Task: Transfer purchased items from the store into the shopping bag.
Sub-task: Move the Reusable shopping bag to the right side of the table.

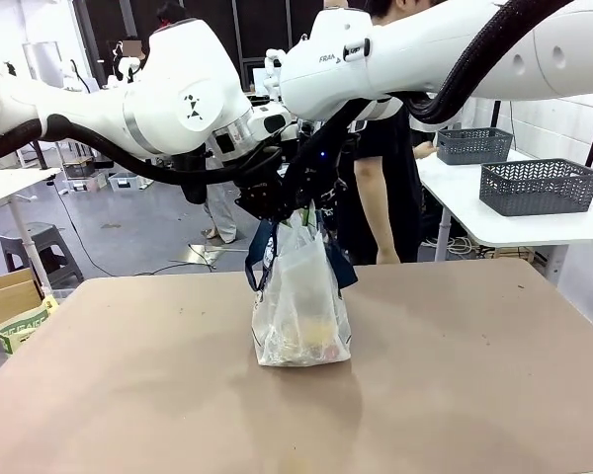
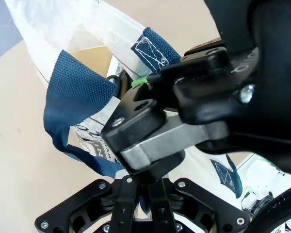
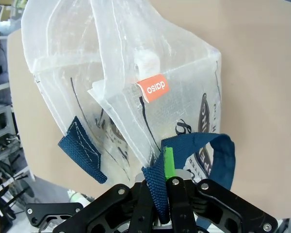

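Note:
The shopping bag [image 1: 301, 306] stands upright in the middle of the brown table [image 1: 455, 375], translucent white with navy straps. Yellow and orange purchased items [image 1: 311, 348] show dimly through its lower part. Both grippers meet just above its mouth. My left gripper [image 1: 268, 204] [image 2: 146, 194] is shut on a navy strap [image 2: 82, 97]. My right gripper [image 1: 306, 193] [image 3: 162, 187] is shut on the other navy strap [image 3: 203, 145], its green pad [image 3: 169, 162] against the webbing. The bag [image 3: 136, 82] carries an orange tag [image 3: 153, 88]. Two dark grey lattice baskets [image 1: 539, 186] stand on a side table; which is the store I cannot tell.
A person in black [image 1: 381, 197] stands behind the table's far edge, turned toward the white side table [image 1: 534, 227] at the back right. A cardboard box [image 1: 5, 296] and a grey stool [image 1: 40, 247] are on the floor at left.

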`<state>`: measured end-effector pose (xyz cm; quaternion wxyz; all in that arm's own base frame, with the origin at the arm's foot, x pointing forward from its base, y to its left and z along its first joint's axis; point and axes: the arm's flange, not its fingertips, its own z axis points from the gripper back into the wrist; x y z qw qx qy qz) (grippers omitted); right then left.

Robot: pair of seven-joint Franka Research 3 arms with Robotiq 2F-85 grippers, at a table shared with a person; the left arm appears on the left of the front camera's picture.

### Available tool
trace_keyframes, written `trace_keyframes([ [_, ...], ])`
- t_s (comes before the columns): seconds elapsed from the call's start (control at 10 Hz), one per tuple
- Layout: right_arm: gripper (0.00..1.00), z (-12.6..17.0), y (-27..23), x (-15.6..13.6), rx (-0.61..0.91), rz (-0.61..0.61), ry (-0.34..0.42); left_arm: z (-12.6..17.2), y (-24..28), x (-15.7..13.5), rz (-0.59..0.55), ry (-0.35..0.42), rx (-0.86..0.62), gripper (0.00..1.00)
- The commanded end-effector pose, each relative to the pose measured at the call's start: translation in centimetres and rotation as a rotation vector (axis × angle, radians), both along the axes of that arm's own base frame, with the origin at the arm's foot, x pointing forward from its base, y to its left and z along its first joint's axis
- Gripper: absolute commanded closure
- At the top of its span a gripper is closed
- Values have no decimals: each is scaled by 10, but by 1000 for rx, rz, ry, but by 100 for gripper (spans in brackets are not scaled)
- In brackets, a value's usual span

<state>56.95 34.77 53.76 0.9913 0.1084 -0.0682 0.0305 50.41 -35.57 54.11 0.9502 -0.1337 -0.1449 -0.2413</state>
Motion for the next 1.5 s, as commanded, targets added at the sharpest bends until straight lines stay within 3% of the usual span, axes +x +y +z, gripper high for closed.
trace_keyframes([
  [0.0,100,2,3,2,42,-17,4,1,1,0,8,3,-1,100],
  [0.1,100,1,3,2,44,-21,5,0,0,0,0,0,0,100],
  [0.2,100,1,3,3,45,-30,8,1,-1,-3,-25,-8,-9,84],
  [0.6,100,0,1,6,49,-48,13,5,3,-15,-55,-13,-79,4],
  [0.7,100,0,2,7,50,-54,14,4,4,-19,-52,-7,-106,0],
  [1.4,100,-2,2,7,47,-55,19,3,1,-27,-25,-34,-221,0],
])
